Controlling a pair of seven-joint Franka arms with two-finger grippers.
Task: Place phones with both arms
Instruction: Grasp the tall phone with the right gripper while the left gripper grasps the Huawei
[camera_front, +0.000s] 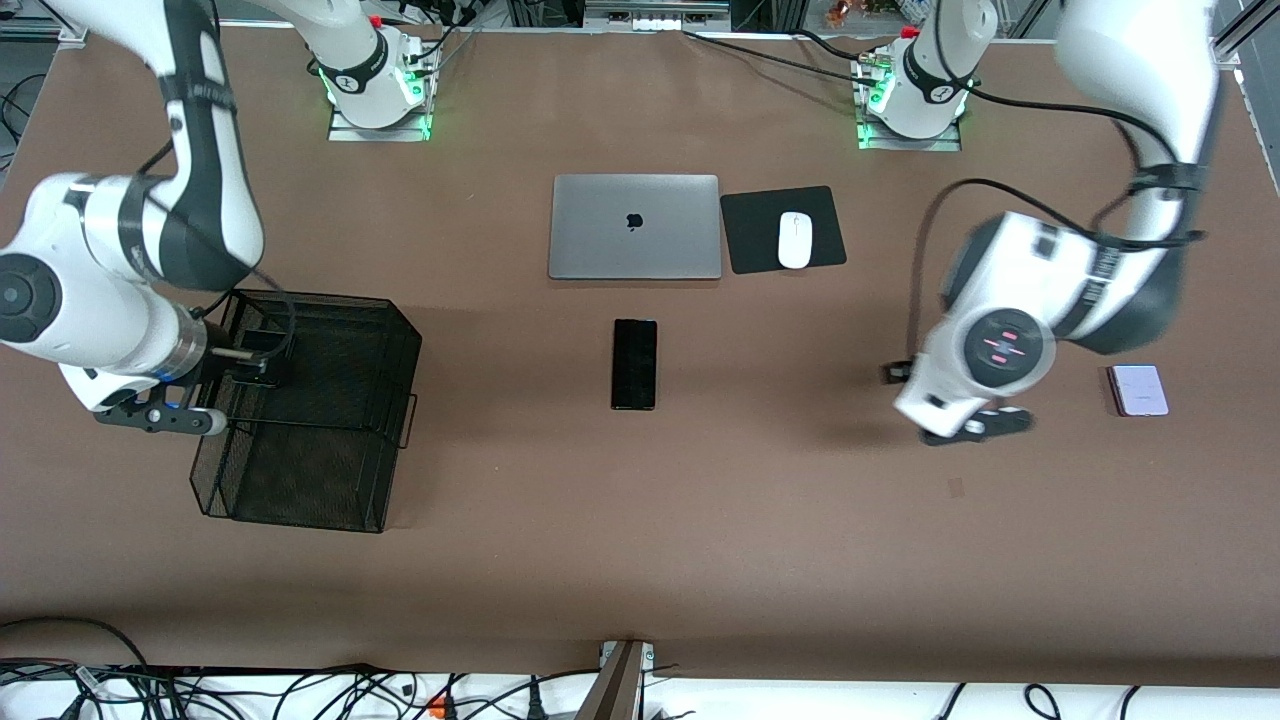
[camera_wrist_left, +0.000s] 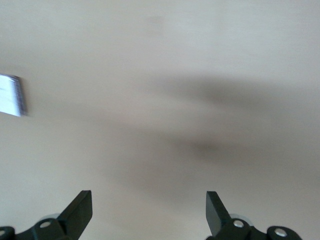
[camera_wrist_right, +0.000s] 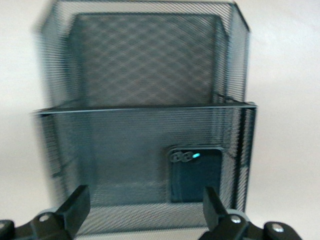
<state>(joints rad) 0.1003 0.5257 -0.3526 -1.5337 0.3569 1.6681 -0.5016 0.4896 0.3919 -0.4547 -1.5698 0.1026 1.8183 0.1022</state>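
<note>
The long slim black phone (camera_front: 634, 364) lies flat mid-table, nearer the front camera than the laptop. The pale lilac phone (camera_front: 1138, 390) lies toward the left arm's end and shows at the edge of the left wrist view (camera_wrist_left: 11, 95). The small squarish black phone (camera_wrist_right: 196, 175) lies inside the black mesh basket (camera_front: 400, 335), in one compartment. My left gripper (camera_front: 948, 405) is open and empty over bare table beside the lilac phone; its fingertips (camera_wrist_left: 80, 210) stand wide apart. My right gripper (camera_front: 262, 365) is open and empty over the basket (camera_wrist_right: 145, 125).
A closed grey laptop (camera_front: 635, 226) lies near the arm bases, with a white mouse (camera_front: 795, 239) on a black mouse pad (camera_front: 750, 245) beside it. Cables run along the table's front edge.
</note>
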